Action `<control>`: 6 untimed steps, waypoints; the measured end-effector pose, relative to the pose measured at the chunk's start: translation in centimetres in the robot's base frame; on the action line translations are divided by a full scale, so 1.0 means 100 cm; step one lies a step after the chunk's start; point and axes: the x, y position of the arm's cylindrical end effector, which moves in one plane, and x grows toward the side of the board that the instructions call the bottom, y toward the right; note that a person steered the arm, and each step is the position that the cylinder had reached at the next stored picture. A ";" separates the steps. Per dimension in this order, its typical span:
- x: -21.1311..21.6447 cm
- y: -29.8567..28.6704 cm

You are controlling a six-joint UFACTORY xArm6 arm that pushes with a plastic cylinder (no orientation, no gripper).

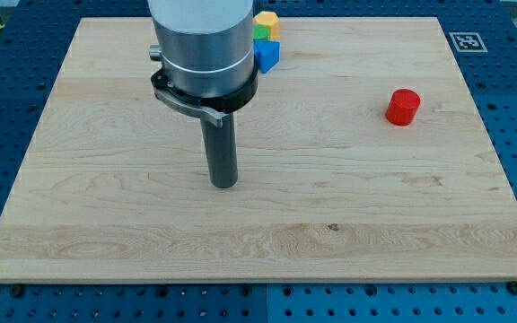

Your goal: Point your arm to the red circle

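A red circle block (403, 107) stands alone on the wooden board (348, 206) at the view's right, in the upper half. My tip (225, 184) rests on the board near the middle, well to the left of the red circle and a little lower in the view. It touches no block. The arm's grey body rises above the rod and hides part of the board's top.
A cluster of blocks sits at the view's top, just right of the arm's body: a yellow block (266, 20), a green block (261, 32) and a blue block (268, 56). The arm partly hides them. A marker tag (466, 40) lies at the top right corner.
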 end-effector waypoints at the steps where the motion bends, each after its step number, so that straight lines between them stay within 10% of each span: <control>1: 0.000 0.007; 6: 0.002 0.188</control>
